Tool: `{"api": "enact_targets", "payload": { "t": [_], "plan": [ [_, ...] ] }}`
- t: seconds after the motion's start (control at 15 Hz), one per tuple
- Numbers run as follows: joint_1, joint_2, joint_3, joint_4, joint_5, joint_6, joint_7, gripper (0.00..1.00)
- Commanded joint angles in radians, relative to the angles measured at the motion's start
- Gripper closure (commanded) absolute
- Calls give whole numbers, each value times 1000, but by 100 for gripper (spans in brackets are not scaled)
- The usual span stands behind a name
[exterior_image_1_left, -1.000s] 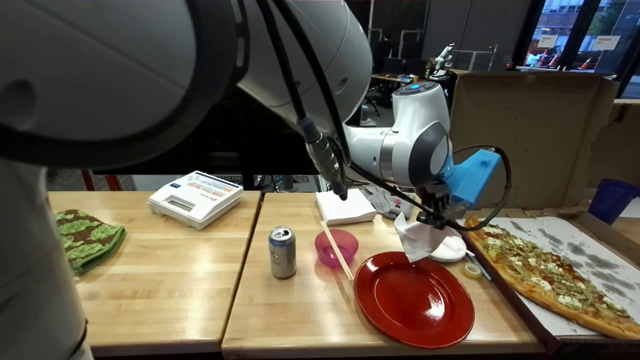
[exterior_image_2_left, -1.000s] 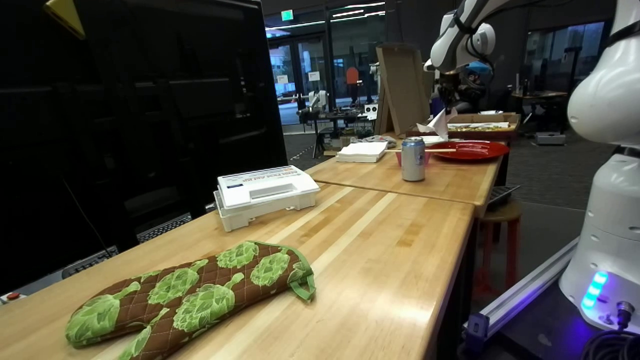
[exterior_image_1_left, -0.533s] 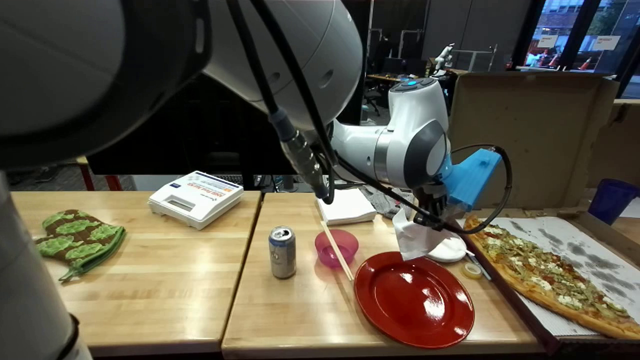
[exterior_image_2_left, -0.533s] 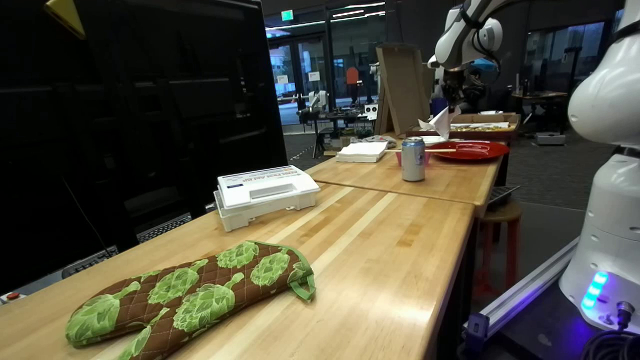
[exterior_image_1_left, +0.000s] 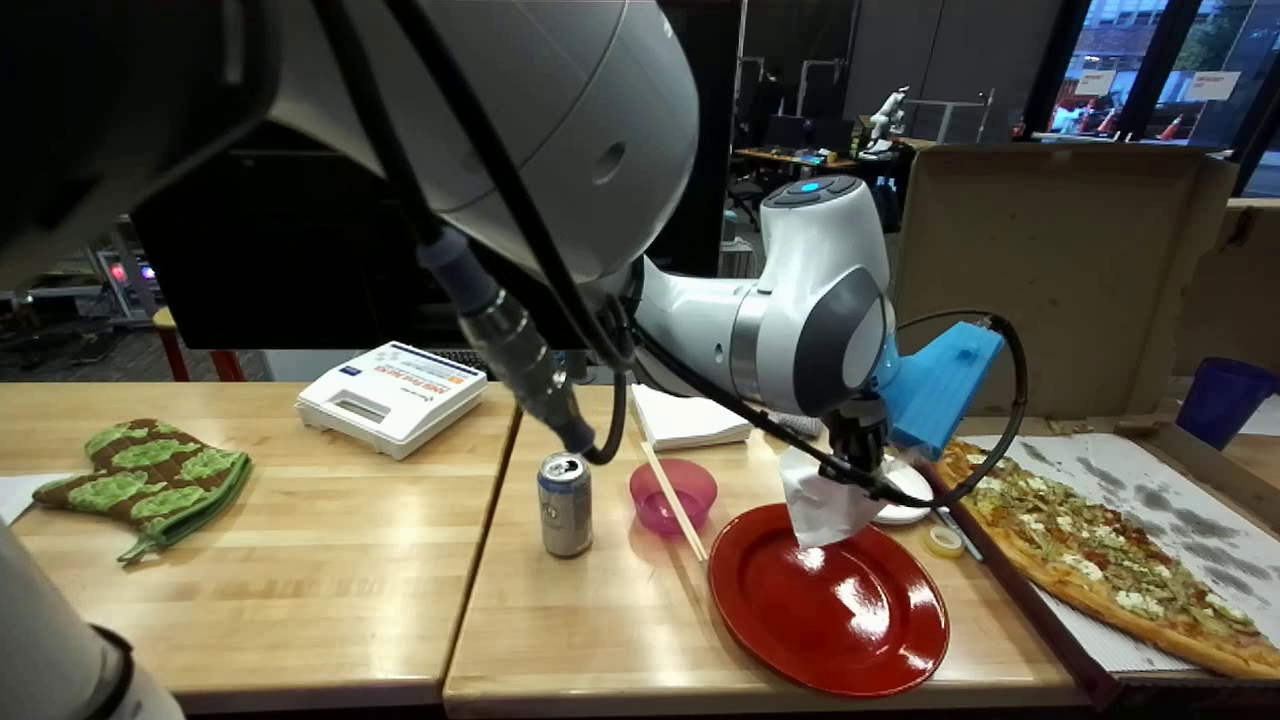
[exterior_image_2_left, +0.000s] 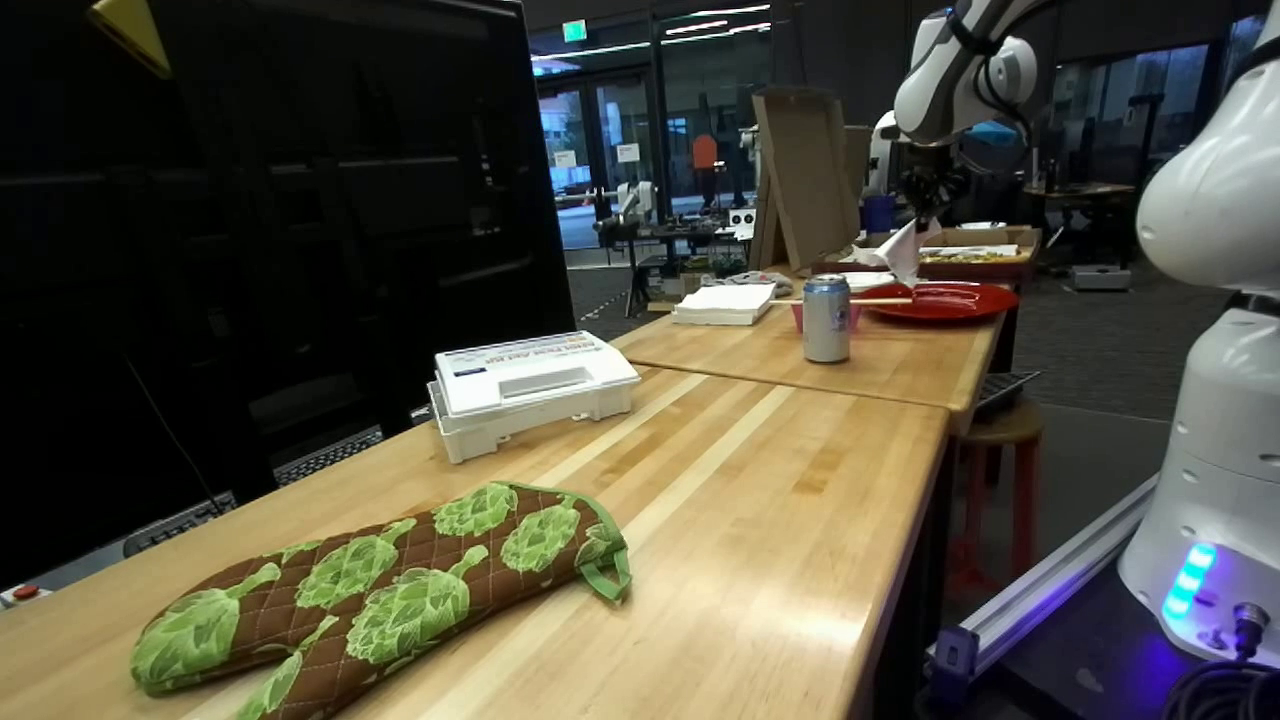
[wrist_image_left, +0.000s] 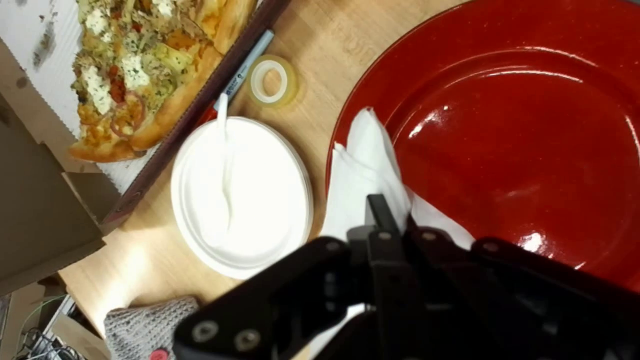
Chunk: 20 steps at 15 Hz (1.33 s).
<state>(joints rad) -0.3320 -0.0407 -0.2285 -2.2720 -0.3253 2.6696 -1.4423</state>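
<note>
Above edge of red plate (wrist_image_left: 525, 150): arm (exterior_image_1_left: 610, 110) bent downward, end effector (wrist_image_left: 397, 220) pinching white napkin (exterior_image_1_left: 822, 512) (hanging limp).

Gripper (exterior_image_2_left: 924, 224) pinching white napkin (exterior_image_2_left: 905, 254), red plate (exterior_image_2_left: 952, 304), can (exterior_image_2_left: 827, 322) (upright), oven mitt (exterior_image_2_left: 400, 590).

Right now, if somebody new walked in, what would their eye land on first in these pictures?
Probably the glossy red plate on the wooden table, with the gripper holding a white napkin at its rim. Next might come the pizza in its open cardboard box, right of the plate in an exterior view. The green-and-brown oven mitt also stands out, large at the lower left of an exterior view.
</note>
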Motion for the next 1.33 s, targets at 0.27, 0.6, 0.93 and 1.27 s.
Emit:
{"api": "enact_targets", "payload": {
  "t": [0.27, 0.6, 0.93, 1.27],
  "plan": [
    [-6, -172, -53, -228, -178, 102, 32, 100],
    [-28, -245, -55, -319, -285, 160, 67, 100],
    [-36, -308, -54, -370, -372, 151, 81, 100],
    [-33, -345, -59, -399, -408, 156, 100, 100]
  ]
}}
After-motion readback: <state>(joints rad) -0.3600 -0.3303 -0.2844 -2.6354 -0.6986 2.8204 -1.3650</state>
